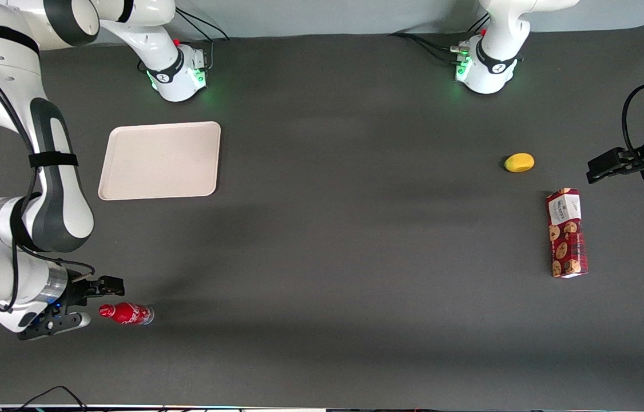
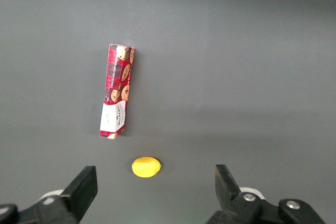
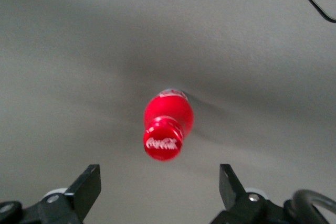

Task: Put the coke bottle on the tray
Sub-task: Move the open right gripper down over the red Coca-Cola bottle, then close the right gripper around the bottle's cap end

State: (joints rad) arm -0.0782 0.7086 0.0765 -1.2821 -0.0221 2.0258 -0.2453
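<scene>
The coke bottle (image 1: pixel 126 313) is small, slim and red with white script. It stands upright on the dark table near the front camera, at the working arm's end, its cap pointing up. My gripper (image 1: pixel 93 302) is high over the table, higher than the cap, open and empty. In the right wrist view the bottle (image 3: pixel 168 124) shows cap-first, ahead of the gripper (image 3: pixel 160 184), whose two fingers stand wide apart with nothing between them. The beige tray (image 1: pixel 160 161) lies flat, farther from the front camera than the bottle, with nothing on it.
A yellow lemon (image 1: pixel 519 162) and a red cookie box (image 1: pixel 567 233) lie toward the parked arm's end of the table; both also show in the left wrist view, the lemon (image 2: pixel 145 167) and the box (image 2: pixel 117 91). The two arm bases (image 1: pixel 179 71) stand at the table's back edge.
</scene>
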